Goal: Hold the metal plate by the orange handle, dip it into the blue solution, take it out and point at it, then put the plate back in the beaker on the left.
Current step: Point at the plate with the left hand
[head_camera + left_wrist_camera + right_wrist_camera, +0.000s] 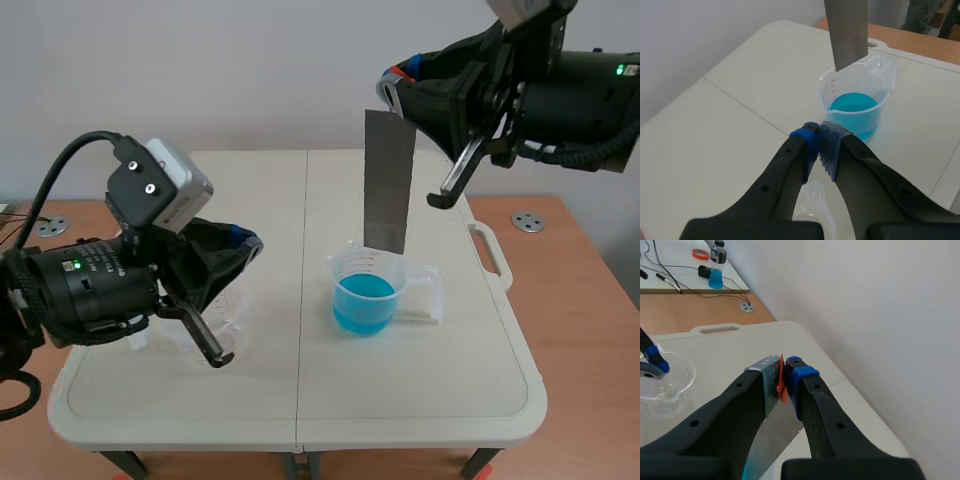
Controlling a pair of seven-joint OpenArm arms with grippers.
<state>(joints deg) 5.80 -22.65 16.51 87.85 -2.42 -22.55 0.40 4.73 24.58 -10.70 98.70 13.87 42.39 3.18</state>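
A long grey metal plate (388, 180) hangs upright over the beaker of blue solution (365, 295). Its lower edge is level with the rim, clear of the liquid, and its lower part looks darker. My right gripper (392, 95) is high up, shut on the orange handle (781, 381) at the plate's top (771, 440). My left gripper (243, 243) is shut on nothing, left of the blue beaker, its tips aimed toward the plate (846, 30) and beaker (855, 105). The empty clear beaker (222, 318) stands under the left arm.
The white folding table (300, 400) has a carry handle (488, 250) at its right edge. Brown desk surfaces flank it. Far behind, in the right wrist view, another desk holds a bottle (716, 265) and cables.
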